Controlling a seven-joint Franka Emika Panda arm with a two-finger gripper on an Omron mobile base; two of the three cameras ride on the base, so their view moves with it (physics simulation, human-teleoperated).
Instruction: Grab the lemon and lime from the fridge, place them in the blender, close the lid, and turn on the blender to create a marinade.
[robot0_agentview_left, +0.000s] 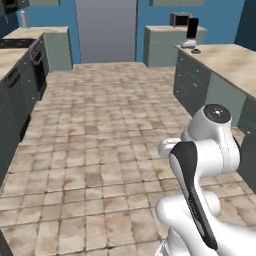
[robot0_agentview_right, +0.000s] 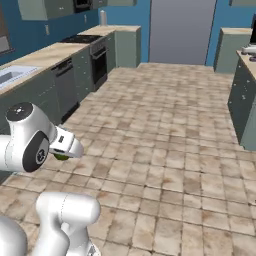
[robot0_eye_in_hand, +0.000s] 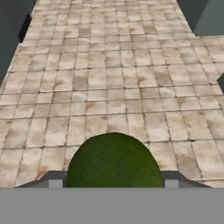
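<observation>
Lime (robot0_eye_in_hand: 114, 161) sits pinched between the two fingertips of the claw (robot0_eye_in_hand: 113, 183) in the hand view, above the tiled floor (robot0_eye_in_hand: 118, 87). From the left base view, the blender (robot0_agentview_left: 191, 33) stands far away on the bench (robot0_agentview_left: 225, 57), the lid (robot0_agentview_left: 196, 51) lying near it. From the right base view, a bit of green peeks out under the white hand.

Bright, even light all over the kitchen, no clear lamp or window to tell where it comes from, hardly any shadows on the floor (robot0_agentview_left: 100, 150), no glare, flat computer-made look, soft and a bit blurry, far counters fuzzy
</observation>
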